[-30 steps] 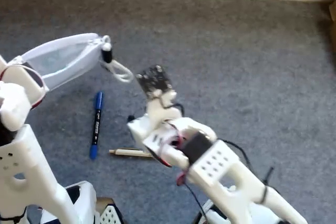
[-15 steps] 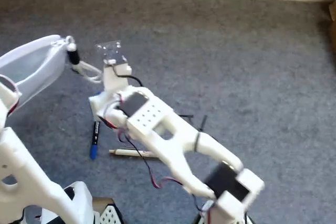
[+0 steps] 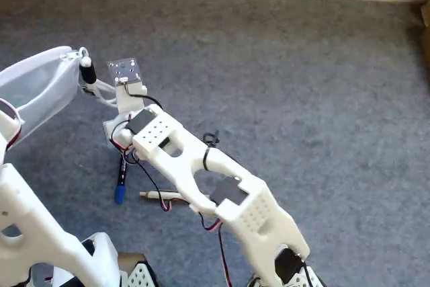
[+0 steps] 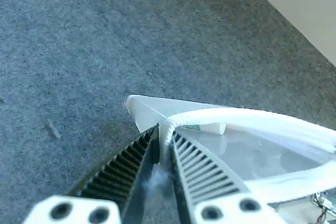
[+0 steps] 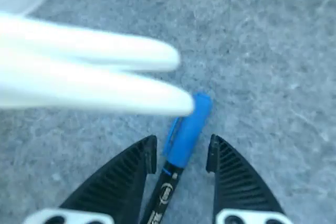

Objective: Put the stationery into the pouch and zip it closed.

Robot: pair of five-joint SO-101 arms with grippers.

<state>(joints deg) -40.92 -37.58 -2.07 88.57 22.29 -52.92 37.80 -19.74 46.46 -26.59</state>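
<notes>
Nearest, flat on the grey carpet [image 3: 322, 99]: a wooden pencil [image 3: 161, 195], one end near the blue marker [image 5: 184, 129]. Over the marker's far end, the right gripper [image 5: 181, 140], fingers spread open on either side of the barrel, gripping nothing. Farther off, at the high view's left, the translucent white pouch [image 4: 236, 150], mouth gaping, its zipper pull [image 3: 86, 70] and white loop hanging close to the right arm's wrist. Left gripper [image 4: 164, 132] fingers clenched on the pouch's rim at one end.
</notes>
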